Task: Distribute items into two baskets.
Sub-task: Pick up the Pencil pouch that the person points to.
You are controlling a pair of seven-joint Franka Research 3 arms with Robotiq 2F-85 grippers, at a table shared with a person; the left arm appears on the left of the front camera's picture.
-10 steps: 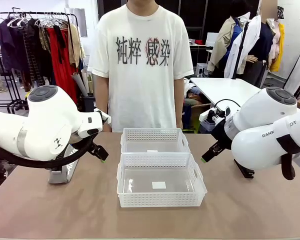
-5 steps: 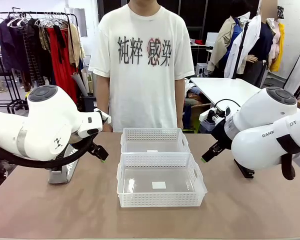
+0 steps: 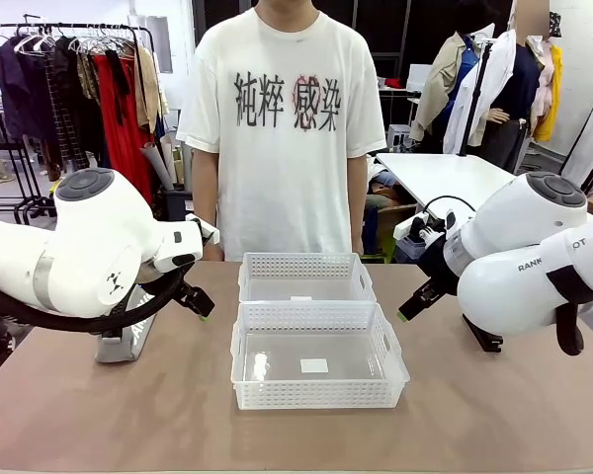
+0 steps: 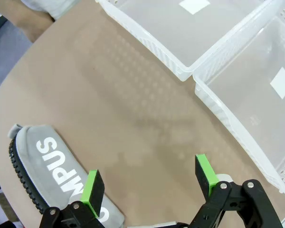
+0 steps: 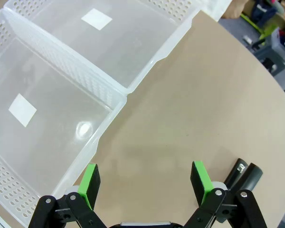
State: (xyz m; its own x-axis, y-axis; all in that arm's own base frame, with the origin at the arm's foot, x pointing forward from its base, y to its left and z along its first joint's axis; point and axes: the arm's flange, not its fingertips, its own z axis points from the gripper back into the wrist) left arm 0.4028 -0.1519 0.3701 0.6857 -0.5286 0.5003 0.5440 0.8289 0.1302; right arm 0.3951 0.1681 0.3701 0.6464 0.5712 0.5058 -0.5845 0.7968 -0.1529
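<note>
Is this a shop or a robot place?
Likely a robot test room, perhaps in a clothing workshop: two white robot arms at a table, a clothes rack behind the person.

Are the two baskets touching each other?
Touching. The right wrist view shows one basket and the other basket meeting rim to rim, with no gap between them.

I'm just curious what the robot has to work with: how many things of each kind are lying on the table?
White baskets: 2
Grey pouch: 1
Black stapler: 1
Total: 4
</note>
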